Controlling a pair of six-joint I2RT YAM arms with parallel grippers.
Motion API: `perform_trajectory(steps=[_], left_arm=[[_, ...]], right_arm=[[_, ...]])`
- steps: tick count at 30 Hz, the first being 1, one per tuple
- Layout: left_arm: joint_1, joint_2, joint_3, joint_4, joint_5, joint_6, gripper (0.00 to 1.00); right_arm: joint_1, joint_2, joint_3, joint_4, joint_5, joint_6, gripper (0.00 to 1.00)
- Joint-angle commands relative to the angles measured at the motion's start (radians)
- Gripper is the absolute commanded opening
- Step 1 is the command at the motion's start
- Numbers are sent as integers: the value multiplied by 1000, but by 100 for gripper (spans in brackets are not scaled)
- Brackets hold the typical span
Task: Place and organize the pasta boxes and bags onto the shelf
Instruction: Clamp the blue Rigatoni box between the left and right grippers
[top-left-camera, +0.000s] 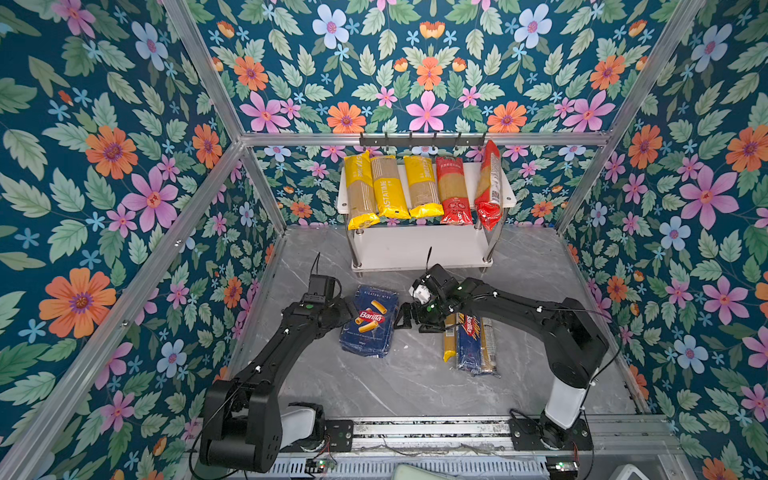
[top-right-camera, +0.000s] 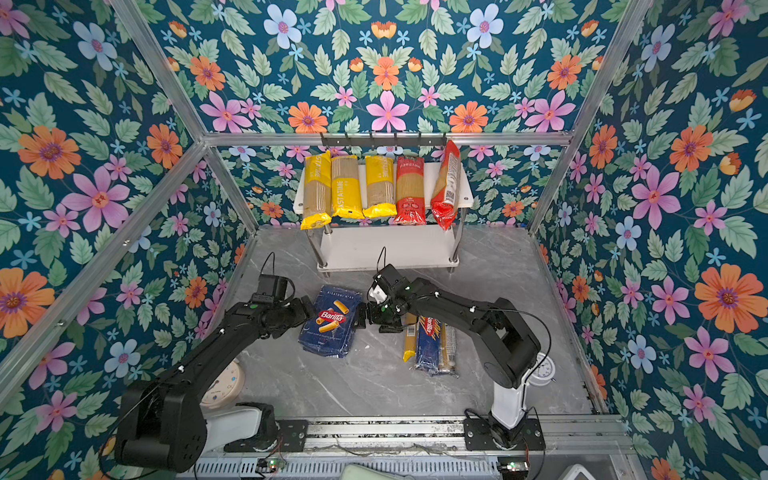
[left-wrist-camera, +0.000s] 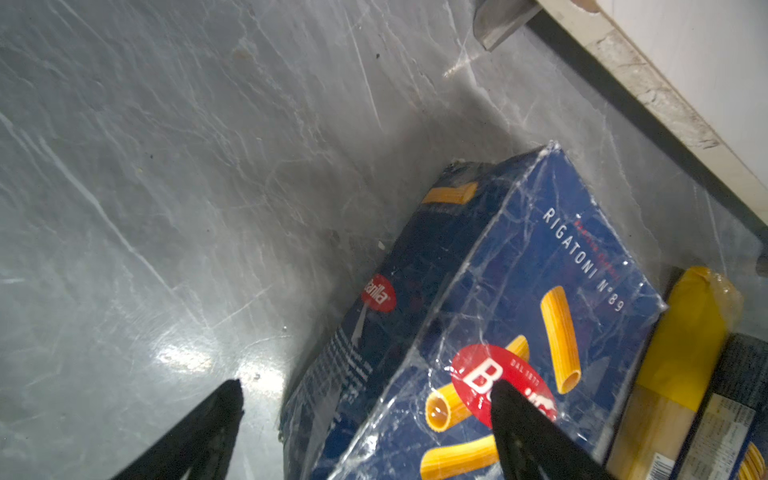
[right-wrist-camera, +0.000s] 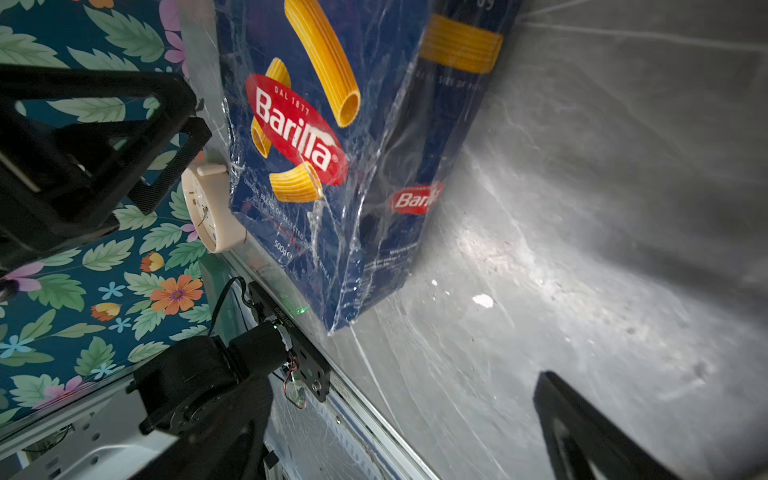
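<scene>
The dark blue Barilla pasta box (top-left-camera: 370, 320) (top-right-camera: 330, 320) lies flat on the grey table in front of the shelf (top-left-camera: 415, 245). My left gripper (left-wrist-camera: 365, 384) is open at the box's left edge, with one finger over the box top (left-wrist-camera: 540, 270) and the other over bare table. My right gripper (top-left-camera: 405, 318) (right-wrist-camera: 399, 399) is open just right of the box (right-wrist-camera: 316, 145), holding nothing. On the shelf's top board lie three yellow bags (top-left-camera: 388, 187) and two red bags (top-left-camera: 453, 191). A yellow bag (top-left-camera: 449, 336), a dark blue Barilla bag (top-left-camera: 469, 340) and a clear bag (top-left-camera: 488, 345) lie side by side under the right arm.
A black hook rail (top-left-camera: 422, 140) runs above the shelf. A cream clock (top-right-camera: 222, 388) sits by the left arm's base and a white clock (top-right-camera: 542, 368) behind the right arm's. A metal rail (top-left-camera: 415, 432) edges the table's front. Floral walls close in three sides.
</scene>
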Motion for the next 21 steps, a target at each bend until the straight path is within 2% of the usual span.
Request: perform_trajectory(steps=[1,7,21], left_arm=[[7,5,-11,31,34,0,93],[11,0,-34,66,71,-27,90],[11,-24,-94,140,148,-95,83]], right_arm=[[0,31,4,91,-61,-20,99],[0,67,-16,188,-106,-34,99],[1,151,-47,295,-159,-29,99]])
